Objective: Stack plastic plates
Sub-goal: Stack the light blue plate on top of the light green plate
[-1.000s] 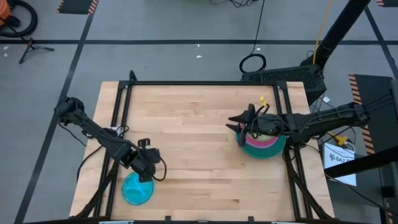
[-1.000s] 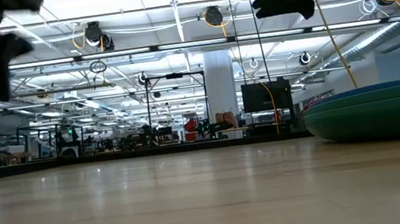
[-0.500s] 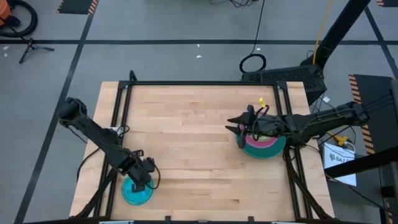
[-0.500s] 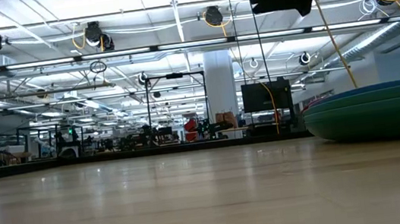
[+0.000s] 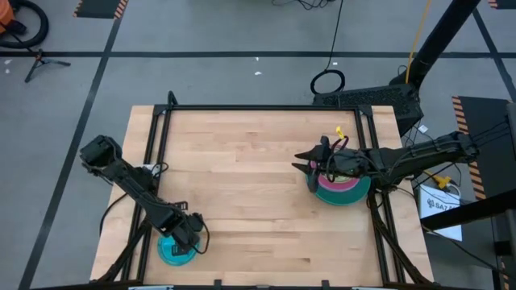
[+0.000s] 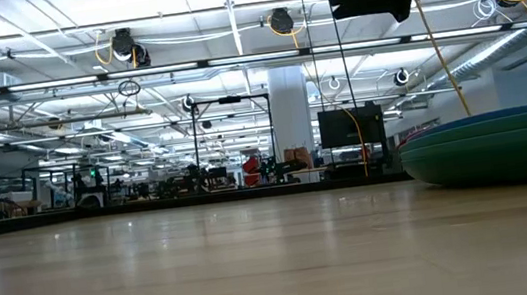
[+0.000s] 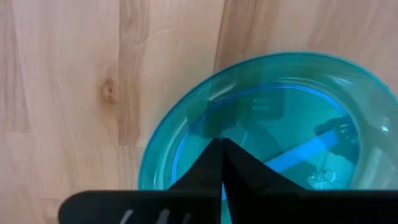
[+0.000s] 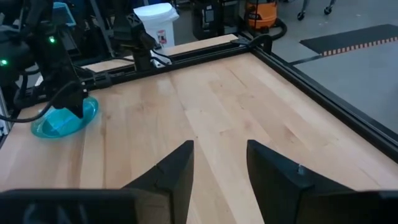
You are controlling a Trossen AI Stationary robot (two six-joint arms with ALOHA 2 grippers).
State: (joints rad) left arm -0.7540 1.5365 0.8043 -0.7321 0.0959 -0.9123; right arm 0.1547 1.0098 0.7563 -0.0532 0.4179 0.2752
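Note:
A small cyan plate [image 5: 169, 254] lies flat on the wood near the table's near left corner; the left wrist view looks straight down into it [image 7: 292, 112]. My left gripper [image 7: 221, 144] points down over the plate's inside with its fingers shut together, and it also shows in the right wrist view [image 8: 76, 104]. At the right side stands a stack of plates [image 5: 345, 188], pink and magenta over teal and dark green [image 6: 500, 144]. My right gripper [image 8: 219, 155] hangs open and nearly level above the stack's left edge, holding nothing. My left gripper has its shut fingertips [image 7: 211, 155] pointing down at the cyan plate's inner floor [image 7: 205, 134], a little inside the rim. I cannot tell whether the tips touch the plate or stand just above it. The plate lies flat on the table.
Black frame rails [image 5: 266, 108] run along the table's far, left and right sides. A small yellow piece [image 5: 339, 129] sits beyond the stack. Bare wood [image 5: 250, 185] spreads between the cyan plate and the stack.
My left gripper has come down and toward the table's near edge, from beside the cyan plate's far rim to over its inside, tipping to point straight down. In the low view it has sunk out of the upper left corner.

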